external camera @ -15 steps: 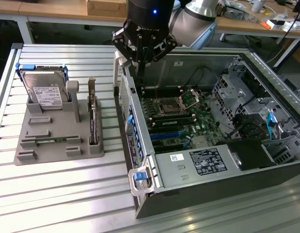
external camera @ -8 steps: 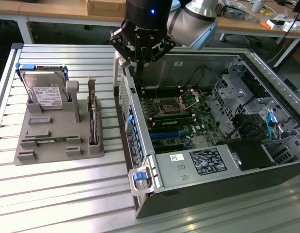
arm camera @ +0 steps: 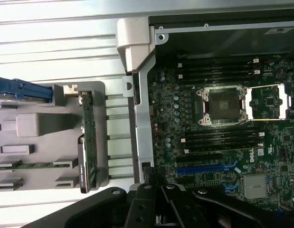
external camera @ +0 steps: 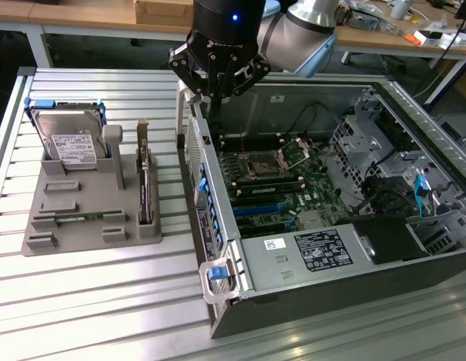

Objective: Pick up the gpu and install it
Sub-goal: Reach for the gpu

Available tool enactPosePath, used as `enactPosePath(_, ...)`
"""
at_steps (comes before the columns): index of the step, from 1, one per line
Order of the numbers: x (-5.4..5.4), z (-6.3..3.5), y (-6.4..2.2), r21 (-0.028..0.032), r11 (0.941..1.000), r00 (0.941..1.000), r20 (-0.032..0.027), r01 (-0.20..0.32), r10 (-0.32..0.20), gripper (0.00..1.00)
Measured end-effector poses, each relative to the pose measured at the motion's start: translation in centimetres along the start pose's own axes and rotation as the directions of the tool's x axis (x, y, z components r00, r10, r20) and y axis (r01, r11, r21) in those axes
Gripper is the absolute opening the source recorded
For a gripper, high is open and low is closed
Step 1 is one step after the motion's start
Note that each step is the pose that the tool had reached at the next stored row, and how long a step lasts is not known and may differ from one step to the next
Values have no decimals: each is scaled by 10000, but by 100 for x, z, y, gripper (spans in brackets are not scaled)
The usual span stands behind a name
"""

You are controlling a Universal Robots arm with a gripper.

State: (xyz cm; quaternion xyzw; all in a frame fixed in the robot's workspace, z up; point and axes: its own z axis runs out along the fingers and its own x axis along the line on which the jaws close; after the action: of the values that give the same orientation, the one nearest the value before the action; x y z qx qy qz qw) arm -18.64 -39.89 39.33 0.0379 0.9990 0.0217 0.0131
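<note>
The gpu (external camera: 144, 192) is a thin dark card with a silver bracket, standing on edge in a slot of the grey holder (external camera: 82, 226) at the exterior view's left. In the wrist view the gpu (arm camera: 88, 142) shows edge-on with a green rim. My gripper (external camera: 215, 96) hangs above the rear wall of the open computer case (external camera: 217, 226), between the holder and the motherboard (external camera: 281, 177). Its black fingers (arm camera: 146, 192) stand together with nothing between them. It is apart from the gpu.
A silver hard drive (external camera: 67, 139) with a white label leans in the holder's back. A slim green memory stick (arm camera: 33, 165) lies at the holder's front. Blue card slots (arm camera: 203, 167) and the processor socket (arm camera: 222, 105) sit on the motherboard. Drive cages (external camera: 383, 158) fill the case's far side.
</note>
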Motion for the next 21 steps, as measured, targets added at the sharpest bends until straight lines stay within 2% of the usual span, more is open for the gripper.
enactPosePath(11, 123, -4, -9, 0, 10000, 10000, 0, 0, 0, 11)
enactPosePath(21, 277, -7, -21, 0, 10000, 10000, 0, 0, 0, 11)
